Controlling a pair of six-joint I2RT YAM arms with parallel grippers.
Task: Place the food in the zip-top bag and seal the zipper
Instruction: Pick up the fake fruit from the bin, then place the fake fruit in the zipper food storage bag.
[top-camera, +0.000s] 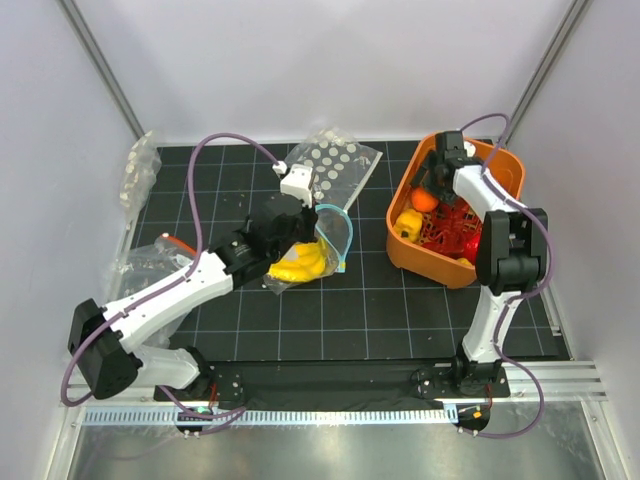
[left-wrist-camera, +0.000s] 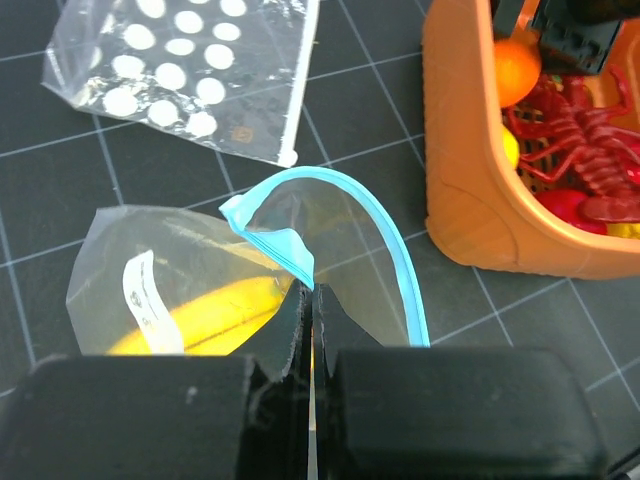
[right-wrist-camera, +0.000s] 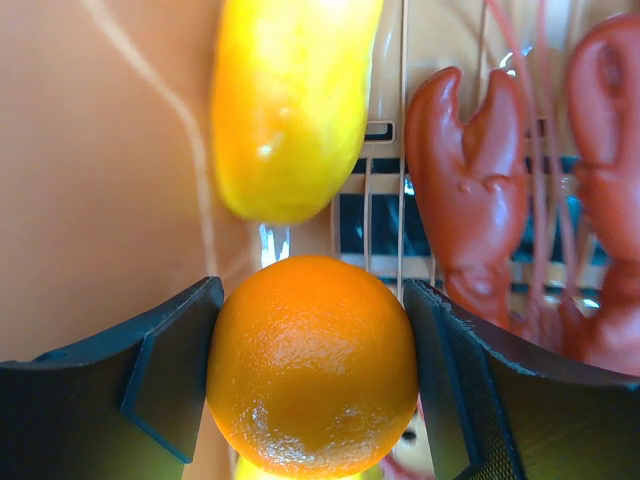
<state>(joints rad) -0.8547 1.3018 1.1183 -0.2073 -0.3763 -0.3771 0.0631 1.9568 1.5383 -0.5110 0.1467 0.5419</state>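
Note:
The clear zip-top bag (top-camera: 338, 238) lies mid-table with the yellow banana bunch (top-camera: 300, 265) inside it. My left gripper (top-camera: 296, 236) is shut on the bag's mouth edge. In the left wrist view the gripper (left-wrist-camera: 313, 296) pinches the light-blue zipper (left-wrist-camera: 392, 245), and the mouth arches open. The banana bunch (left-wrist-camera: 215, 315) and a white label (left-wrist-camera: 145, 300) show through the plastic. My right gripper (top-camera: 430, 192) is down in the orange basket (top-camera: 420, 265), shut on the small orange (right-wrist-camera: 312, 365). The yellow mango-like piece (right-wrist-camera: 290, 100) lies just beyond it.
The basket (left-wrist-camera: 470, 200) also holds a red toy lobster (right-wrist-camera: 465, 190) and other red pieces. A clear bag with white dots (top-camera: 335, 165) lies behind the zip-top bag. More clear bags (top-camera: 140, 170) lie at the table's left edge, one with an orange-red strip (top-camera: 178, 243).

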